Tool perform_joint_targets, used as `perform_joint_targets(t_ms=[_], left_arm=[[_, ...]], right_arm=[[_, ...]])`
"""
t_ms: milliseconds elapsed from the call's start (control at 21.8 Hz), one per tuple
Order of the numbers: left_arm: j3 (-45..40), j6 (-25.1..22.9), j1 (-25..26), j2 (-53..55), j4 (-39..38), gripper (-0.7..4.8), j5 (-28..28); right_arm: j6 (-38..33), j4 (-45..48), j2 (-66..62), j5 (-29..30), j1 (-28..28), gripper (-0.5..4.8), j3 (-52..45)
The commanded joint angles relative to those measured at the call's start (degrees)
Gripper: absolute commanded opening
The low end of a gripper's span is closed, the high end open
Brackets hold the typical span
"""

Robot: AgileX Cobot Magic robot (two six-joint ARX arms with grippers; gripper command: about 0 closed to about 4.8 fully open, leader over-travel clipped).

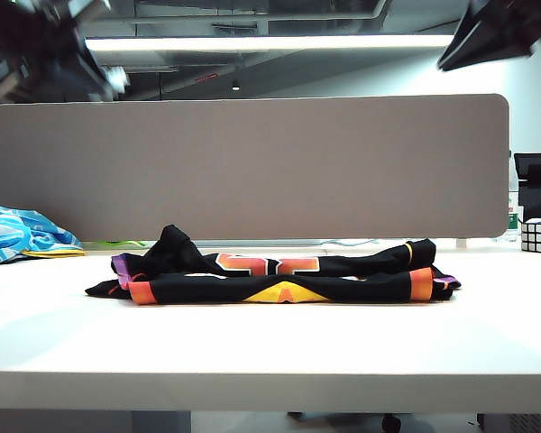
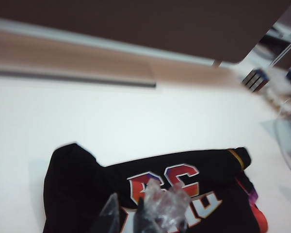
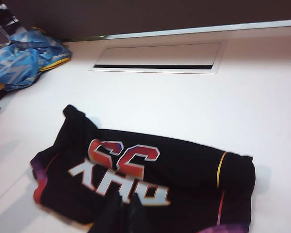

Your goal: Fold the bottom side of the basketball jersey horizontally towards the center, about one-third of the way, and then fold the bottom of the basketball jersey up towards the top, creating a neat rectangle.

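Folded basketball jersey (image 1: 275, 275) lies mid-table (image 1: 270, 352), one shoulder bunched upward on its left end. Left gripper (image 2: 128, 218) hangs above it, fingers nearly pressed together, holding nothing. Right gripper (image 3: 126, 213) likewise hovers near-closed and empty. Risk: the raised lump may spring open, spoiling the rectangle.

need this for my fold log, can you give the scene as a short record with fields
jersey: basketball jersey folded into a flat bundle, mid table, number 35 and PHX facing up
fold quality: one end bunched, edges uneven
left gripper: left gripper raised over the jersey, holding nothing, jaws look nearly closed
right gripper: right gripper raised over the jersey, holding nothing, jaws look closed
table: white table
other items: blue patterned cloth at far left, puzzle cube at far right
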State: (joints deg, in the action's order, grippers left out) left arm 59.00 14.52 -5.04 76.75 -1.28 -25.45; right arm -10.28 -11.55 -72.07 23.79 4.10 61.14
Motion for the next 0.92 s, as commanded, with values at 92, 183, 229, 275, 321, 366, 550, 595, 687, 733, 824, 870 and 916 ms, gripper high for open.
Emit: perform_joint_targets(t_ms=[92,183,229,275,321,366,550,595,687,733,824,870,916], left_arm=[[-11.39,-1.22,0.13,-17.29,-0.22,-0.06,0.52],[-18.12,-1.25,0.13,-27.89,-1.66,-0.06,3.69],[-20.41,-1.22,0.11,-31.74,-2.54,-0.06,4.48],[-22.29,-1.2,0.11,-34.84,-3.17,-0.06,5.09],[-24.22,-1.18,0.11,-37.94,-3.63,-0.06,5.35],[-26.67,-1.14,0.11,-41.72,-4.13,-0.06,5.73],[-34.6,-0.02,0.11,-55.49,-6.43,-0.06,7.89],[-36.7,0.98,0.11,-59.25,-6.67,-0.06,7.89],[-39.67,2.51,0.11,-64.67,-7.15,-0.06,7.85],[-41.24,3.32,0.11,-67.95,-7.91,-0.06,7.87],[-43.5,3.5,0.13,-73.4,-9.57,-0.06,7.91],[-45.18,3.48,0.11,-76.96,-9.97,-0.06,8.74],[-45.72,3.37,0.15,-76.59,-10.21,-0.06,8.57]], right_arm=[[0.74,-0.57,15.17,-2.01,0.04,0.38,-10.45],[1.6,-0.7,23.37,-2.38,0.07,0.38,-16.46],[1.57,-0.72,26.49,-2.86,0.07,0.38,-18.82],[1.6,-0.76,29.48,-3.32,0.04,0.38,-21.11],[1.6,-1.03,32.0,-3.74,0.04,0.38,-22.95],[1.55,-1.55,35.08,-4.04,0.07,0.38,-25.09],[1.2,-3.89,46.27,-4.68,0.09,0.38,-31.98],[1.2,-4.11,49.27,-5.42,0.09,0.38,-33.79],[1.14,-4.44,54.42,-7.67,0.09,0.38,-36.54],[1.05,-4.61,57.53,-9.33,0.09,0.38,-38.1],[0.94,-4.94,62.31,-11.58,0.09,0.38,-40.46],[0.66,-4.98,67.49,-14.23,0.09,0.38,-43.1],[0.68,-4.85,70.84,-16.55,0.09,0.38,-45.05]])
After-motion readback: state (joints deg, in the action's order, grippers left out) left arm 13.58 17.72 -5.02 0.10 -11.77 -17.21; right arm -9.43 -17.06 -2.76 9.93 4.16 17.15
